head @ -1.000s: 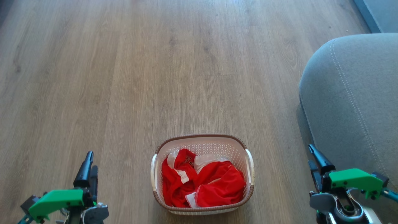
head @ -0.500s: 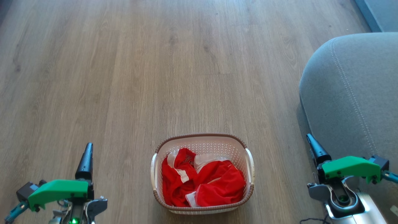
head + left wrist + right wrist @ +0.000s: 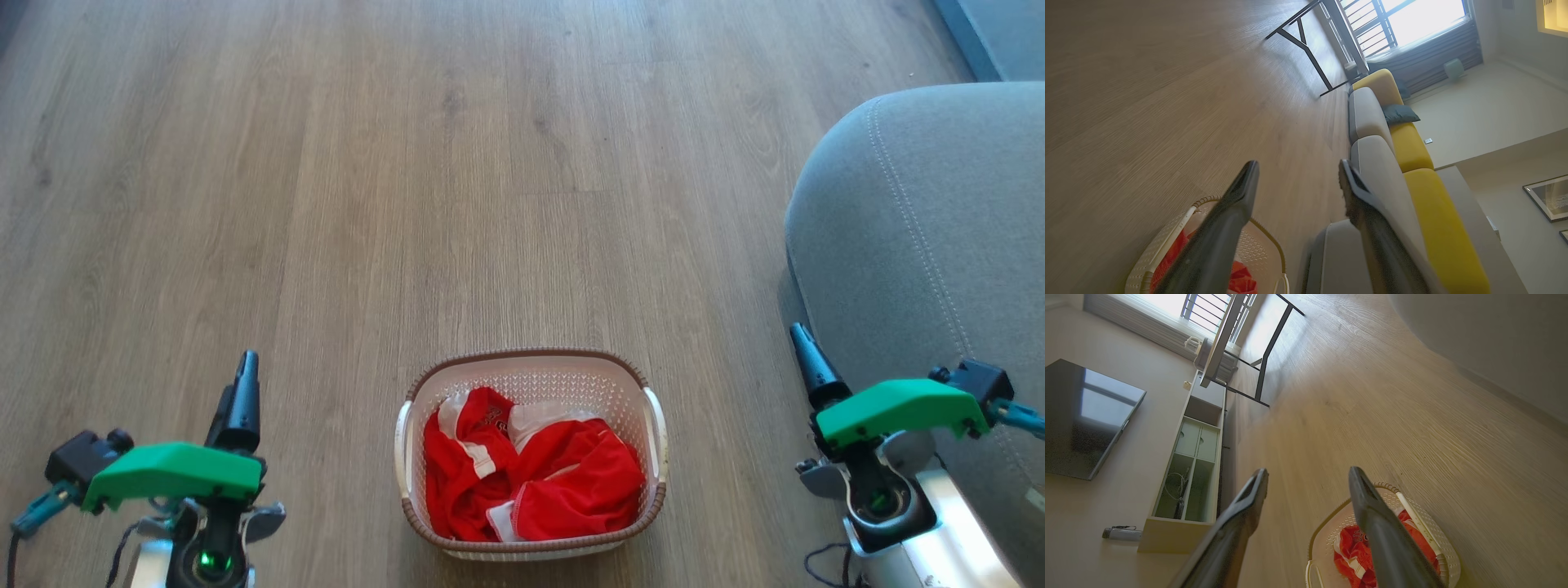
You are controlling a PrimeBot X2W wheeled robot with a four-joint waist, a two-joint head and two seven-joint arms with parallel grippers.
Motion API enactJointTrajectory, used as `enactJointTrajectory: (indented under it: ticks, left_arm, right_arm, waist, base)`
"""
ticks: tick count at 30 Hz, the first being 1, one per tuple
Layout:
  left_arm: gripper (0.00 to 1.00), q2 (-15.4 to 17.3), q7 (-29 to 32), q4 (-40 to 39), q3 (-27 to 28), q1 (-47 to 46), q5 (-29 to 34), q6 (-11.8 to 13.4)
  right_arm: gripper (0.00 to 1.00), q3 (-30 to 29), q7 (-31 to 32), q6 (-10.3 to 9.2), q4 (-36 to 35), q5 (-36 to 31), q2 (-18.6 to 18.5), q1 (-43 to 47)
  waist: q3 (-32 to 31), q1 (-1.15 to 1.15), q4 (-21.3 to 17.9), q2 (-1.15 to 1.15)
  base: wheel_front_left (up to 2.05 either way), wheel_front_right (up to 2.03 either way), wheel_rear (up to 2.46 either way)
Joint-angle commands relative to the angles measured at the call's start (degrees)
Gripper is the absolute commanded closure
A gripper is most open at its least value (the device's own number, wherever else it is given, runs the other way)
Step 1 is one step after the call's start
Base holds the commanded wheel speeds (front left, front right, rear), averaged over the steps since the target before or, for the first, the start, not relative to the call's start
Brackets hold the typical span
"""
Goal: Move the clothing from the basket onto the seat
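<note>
Head view: clothing (image 3: 535,474) heaped in basket (image 3: 531,358) on floor (image 3: 490,204), midway between left gripper (image 3: 245,363) and right gripper (image 3: 798,335).
Both jaws spread wide, empty. Heap runs longer left-right; reach about equal from either side. Seat (image 3: 922,245) is on the right, just beside the right gripper, so that arm looks better placed for the carry.

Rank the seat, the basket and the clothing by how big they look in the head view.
1. The seat: largest, even though the picture's edge cuts it off.
2. The basket.
3. The clothing: it lies inside the basket and looks only a little smaller than it.
</note>
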Motion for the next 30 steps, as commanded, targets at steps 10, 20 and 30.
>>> enactJointTrajectory:
  ticks: [10, 20, 30]
  left_arm:
    - [0.00, 1.8, -2.2, -1.5, 0.4, -4.7, 10.7, 0.0]
    - [0.00, 2.3, -4.0, -0.4, -0.1, -5.7, 20.7, 0.1]
    - [0.00, 2.8, -5.7, 0.5, -0.5, -6.9, 29.0, 0.7]
  right_arm:
    - [0.00, 3.7, -2.2, 0.21, -0.2, -7.8, -2.1, -5.7]
    - [0.00, 6.7, -3.8, 0.24, 1.8, -14.6, -3.0, -8.0]
    - [0.00, 8.5, -5.4, 0.28, 3.4, -22.2, -3.3, -9.7]
  waist:
    - [0.0, 0.00, -0.1, 0.00]
    - [-0.1, 0.00, 0.0, 0.00]
    - [0.0, 0.00, -0.1, 0.00]
  base:
    - [0.00, 0.00, 0.00]
    - [0.00, 0.00, 0.00]
    - [0.00, 0.00, 0.00]
